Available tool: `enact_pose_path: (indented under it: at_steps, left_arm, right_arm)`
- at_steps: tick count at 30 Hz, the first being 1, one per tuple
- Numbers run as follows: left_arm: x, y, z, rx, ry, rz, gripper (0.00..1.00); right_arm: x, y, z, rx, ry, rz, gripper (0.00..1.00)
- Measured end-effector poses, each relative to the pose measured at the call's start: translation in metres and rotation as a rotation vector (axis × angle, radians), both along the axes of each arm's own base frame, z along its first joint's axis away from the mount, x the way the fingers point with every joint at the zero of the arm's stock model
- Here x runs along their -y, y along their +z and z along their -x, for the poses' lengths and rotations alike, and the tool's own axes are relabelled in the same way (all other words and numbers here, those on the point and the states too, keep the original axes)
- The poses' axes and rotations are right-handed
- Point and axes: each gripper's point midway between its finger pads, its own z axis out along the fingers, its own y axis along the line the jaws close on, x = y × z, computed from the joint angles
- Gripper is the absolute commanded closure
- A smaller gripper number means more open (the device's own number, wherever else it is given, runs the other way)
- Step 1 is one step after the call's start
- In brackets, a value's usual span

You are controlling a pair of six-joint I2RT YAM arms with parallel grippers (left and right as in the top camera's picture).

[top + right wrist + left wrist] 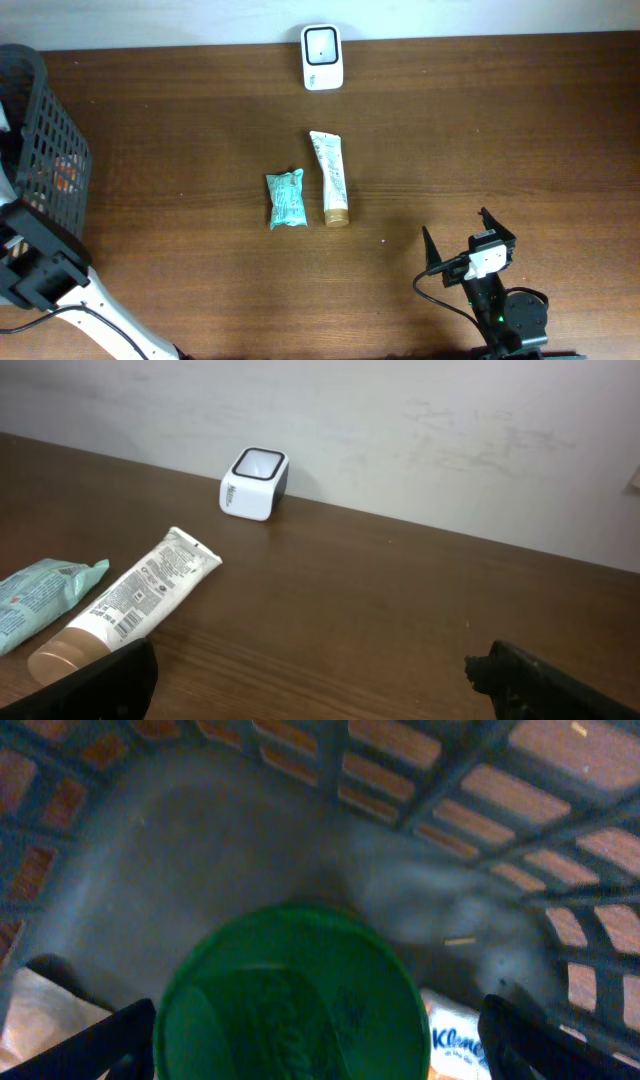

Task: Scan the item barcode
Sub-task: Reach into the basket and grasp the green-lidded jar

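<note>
The left pincer (315,1012) sits released inside the basket (450,780) (above a green lid (290,1005)), the right pincer (455,226) released by the bench's (500,130) front edge.

We log the table (520,140) as dark brown with a fine wood grain. Barcode scanner (322,57) — white casing, dark window. The tube (330,178) is cream-white with small dark print; its cap (337,215) is golden-brown. The packet (286,199) is teal with paler printing. Basket (50,135): black, in an open square-lattice pattern. Inside it we see a green round lid (290,1005) with faint markings on top, and a white pack (455,1042) bearing blue letters. Wall (420,430) — off-white, faintly smudged.
</note>
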Motion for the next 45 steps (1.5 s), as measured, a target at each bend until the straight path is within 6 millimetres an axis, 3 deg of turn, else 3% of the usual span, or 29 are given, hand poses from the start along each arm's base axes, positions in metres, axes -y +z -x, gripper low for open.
enact_pose_path:
  at_steps: [12,18,20,27,33,35,39,45]
  left_arm:
    - [-0.01,0.006,-0.012,0.054,0.0,-0.042,0.05]
    - [-0.01,-0.022,-0.014,0.025,-0.006,-0.017,0.16]
    - [-0.009,-0.029,-0.014,0.017,-0.007,-0.006,0.27]
    - [-0.008,-0.031,-0.014,0.016,-0.014,0.001,0.5]
    - [-0.002,-0.029,-0.008,-0.011,-0.015,0.027,0.52]
    - [0.0,-0.026,-0.006,-0.022,-0.015,0.035,0.51]
    - [-0.003,0.003,-0.01,0.006,0.009,0.028,0.5]
    - [-0.005,0.077,-0.015,0.116,0.084,0.012,0.52]
  right_arm:
    - [0.0,0.0,0.0,0.0,0.0,0.0,0.02]
    - [0.0,0.0,0.0,0.0,0.0,0.0,0.02]
    - [0.0,0.0,0.0,0.0,0.0,0.0,0.02]
    - [0.0,0.0,0.0,0.0,0.0,0.0,0.02]
    - [0.0,0.0,0.0,0.0,0.0,-0.001,0.02]
    - [0.0,0.0,0.0,0.0,0.0,0.0,0.02]
    - [0.0,0.0,0.0,0.0,0.0,-0.001,0.02]
    - [0.0,0.0,0.0,0.0,0.0,0.0,0.02]
